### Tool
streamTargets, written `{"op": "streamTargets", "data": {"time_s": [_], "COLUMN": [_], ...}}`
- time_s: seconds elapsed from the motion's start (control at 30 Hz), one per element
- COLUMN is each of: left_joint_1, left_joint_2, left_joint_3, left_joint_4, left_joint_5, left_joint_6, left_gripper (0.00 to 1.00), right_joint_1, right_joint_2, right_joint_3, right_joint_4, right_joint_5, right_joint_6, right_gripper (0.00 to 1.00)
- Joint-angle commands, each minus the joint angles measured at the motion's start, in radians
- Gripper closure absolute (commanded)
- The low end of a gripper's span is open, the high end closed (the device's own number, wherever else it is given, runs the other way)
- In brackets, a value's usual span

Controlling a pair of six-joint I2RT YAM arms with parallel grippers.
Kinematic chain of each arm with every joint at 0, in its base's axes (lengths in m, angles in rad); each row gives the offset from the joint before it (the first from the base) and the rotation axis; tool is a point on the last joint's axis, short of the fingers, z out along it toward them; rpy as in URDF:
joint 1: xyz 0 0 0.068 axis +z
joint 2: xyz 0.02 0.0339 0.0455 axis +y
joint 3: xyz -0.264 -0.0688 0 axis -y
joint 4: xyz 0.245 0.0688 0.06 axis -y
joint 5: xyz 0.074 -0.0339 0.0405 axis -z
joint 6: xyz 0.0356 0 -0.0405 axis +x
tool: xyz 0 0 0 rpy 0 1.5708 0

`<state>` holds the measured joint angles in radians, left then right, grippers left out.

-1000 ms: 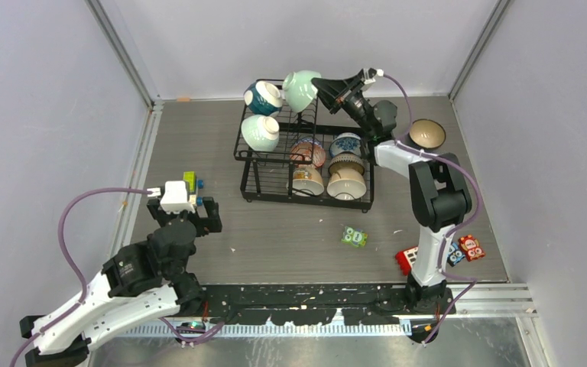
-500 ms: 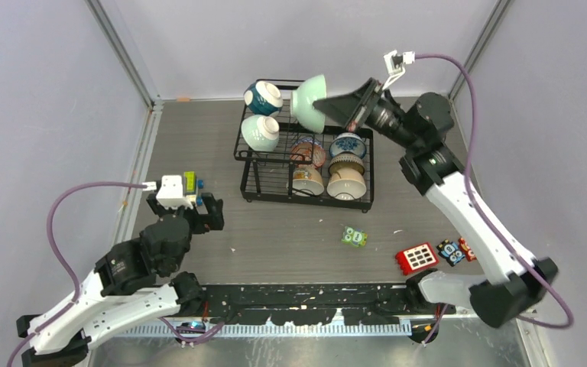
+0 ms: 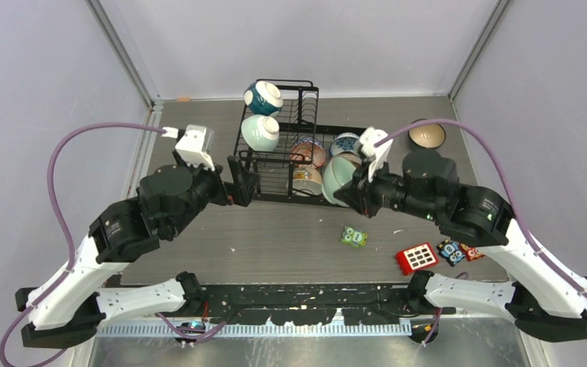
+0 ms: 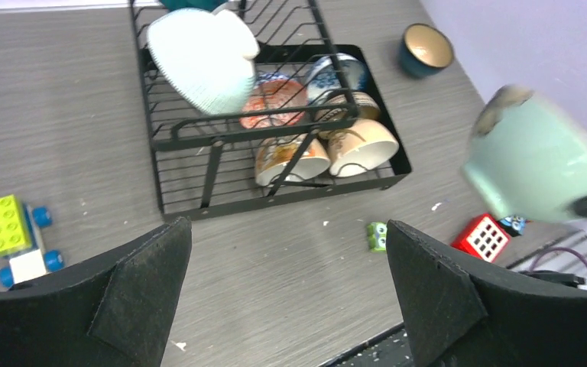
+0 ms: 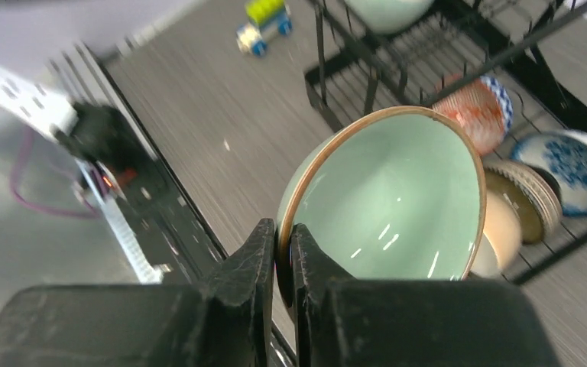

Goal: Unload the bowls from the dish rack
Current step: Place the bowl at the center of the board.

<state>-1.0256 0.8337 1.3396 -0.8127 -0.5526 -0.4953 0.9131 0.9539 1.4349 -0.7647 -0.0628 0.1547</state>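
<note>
The black wire dish rack (image 3: pixel 306 200) stands at the table's middle back. A teal bowl (image 3: pixel 264 97) and a mint bowl (image 3: pixel 261 132) lean in its upper basket. Reddish (image 3: pixel 308 151), blue-patterned (image 3: pixel 345 142) and cream (image 3: pixel 306 180) bowls sit in the lower tray. My right gripper (image 5: pixel 284 229) is shut on the rim of a mint green bowl (image 5: pixel 397 199), held in the air by the rack's front right corner (image 3: pixel 336 177). My left gripper (image 4: pixel 287 237) is open and holds nothing, hovering over bare table at the rack's front left (image 3: pixel 242 183).
A dark bowl (image 3: pixel 426 134) stands upright on the table right of the rack. Toy blocks lie near the front: a green one (image 3: pixel 354 236), a red one (image 3: pixel 416 258) and small ones (image 3: pixel 458 251). A toy car (image 4: pixel 11 233) sits left of the rack. Walls close in on both sides.
My right arm has swung the mint green bowl from above the upper basket down to the rack's front right. My left arm has reached forward to the rack's front left corner.
</note>
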Motion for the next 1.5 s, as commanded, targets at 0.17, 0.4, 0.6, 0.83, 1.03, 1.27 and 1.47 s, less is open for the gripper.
{"op": "streamTargets", "data": {"time_s": [0.17, 0.4, 0.6, 0.83, 1.03, 1.27, 1.47], "left_joint_1": [0.000, 0.000, -0.001, 0.000, -0.001, 0.000, -0.001], "left_joint_2": [0.162, 0.252, 0.326, 0.415, 0.489, 0.539, 0.591], "left_joint_3": [0.253, 0.324, 0.369, 0.448, 0.495, 0.524, 0.538], "left_joint_4": [-0.100, -0.143, -0.190, -0.257, -0.330, -0.429, -0.460], "left_joint_5": [0.236, 0.371, 0.512, 0.548, 0.651, 0.659, 0.655], "left_joint_6": [0.110, 0.146, 0.188, 0.221, 0.241, 0.285, 0.309], "left_gripper": [0.00, 0.00, 0.00, 0.01, 0.13, 0.17, 0.27], "right_joint_1": [0.386, 0.580, 0.748, 0.845, 0.876, 0.881, 0.888], "right_joint_2": [0.040, 0.089, 0.163, 0.262, 0.289, 0.289, 0.300], "right_joint_3": [0.051, 0.042, 0.075, 0.156, 0.163, 0.172, 0.176], "right_joint_4": [-0.190, -0.205, -0.295, -0.405, -0.441, -0.437, -0.429], "right_joint_5": [0.535, 0.645, 0.749, 0.763, 0.758, 0.723, 0.711], "right_joint_6": [-0.295, -0.381, -0.441, -0.460, -0.485, -0.484, -0.488], "right_gripper": [0.99, 0.99, 0.99, 0.99, 0.99, 0.99, 0.99]}}
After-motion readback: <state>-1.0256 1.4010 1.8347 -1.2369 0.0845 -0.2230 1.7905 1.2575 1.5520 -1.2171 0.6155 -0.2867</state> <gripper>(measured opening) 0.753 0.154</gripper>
